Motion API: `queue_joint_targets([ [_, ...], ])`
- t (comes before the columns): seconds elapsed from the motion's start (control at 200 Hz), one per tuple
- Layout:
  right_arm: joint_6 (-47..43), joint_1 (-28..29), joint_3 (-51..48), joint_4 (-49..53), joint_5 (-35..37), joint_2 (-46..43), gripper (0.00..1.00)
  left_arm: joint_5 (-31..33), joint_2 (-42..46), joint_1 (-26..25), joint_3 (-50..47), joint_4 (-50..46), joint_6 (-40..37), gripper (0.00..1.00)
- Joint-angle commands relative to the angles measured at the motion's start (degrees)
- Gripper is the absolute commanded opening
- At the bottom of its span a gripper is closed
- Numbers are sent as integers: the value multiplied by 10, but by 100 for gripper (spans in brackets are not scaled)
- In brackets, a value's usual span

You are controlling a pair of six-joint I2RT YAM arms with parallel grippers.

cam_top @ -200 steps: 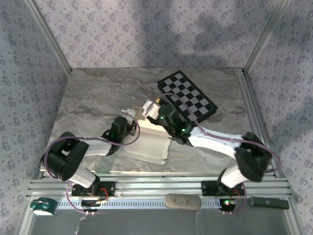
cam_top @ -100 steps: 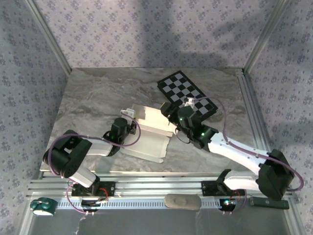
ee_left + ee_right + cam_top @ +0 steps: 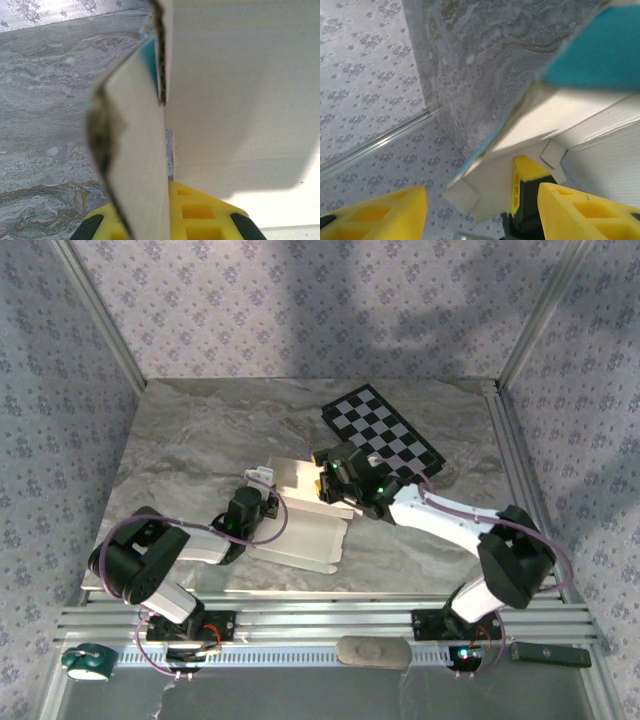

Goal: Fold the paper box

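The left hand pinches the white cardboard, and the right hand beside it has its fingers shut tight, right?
Not quite. The right hand has its fingers apart, not shut tight; the right wrist view shows a wide gap between them. The left hand does pinch the white cardboard.

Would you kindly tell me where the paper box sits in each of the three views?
Top external: the paper box lies mid-table, just below the picture's centre.
Left wrist: centre and right, white face close to the camera.
Right wrist: right side, white panels below a turquoise face.
Shared landmark: the grey marble tabletop.
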State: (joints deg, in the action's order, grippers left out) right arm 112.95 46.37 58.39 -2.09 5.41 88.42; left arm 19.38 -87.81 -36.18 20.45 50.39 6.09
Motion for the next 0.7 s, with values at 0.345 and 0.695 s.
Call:
queue_joint_targets([
  [0.345,6,-27,28,-82,-16,52,40,16,23,-5,-1,18,3,0],
  [0.695,-36,-20,16,-63,-10,52,14,17,23,-5,2,4,9,0],
])
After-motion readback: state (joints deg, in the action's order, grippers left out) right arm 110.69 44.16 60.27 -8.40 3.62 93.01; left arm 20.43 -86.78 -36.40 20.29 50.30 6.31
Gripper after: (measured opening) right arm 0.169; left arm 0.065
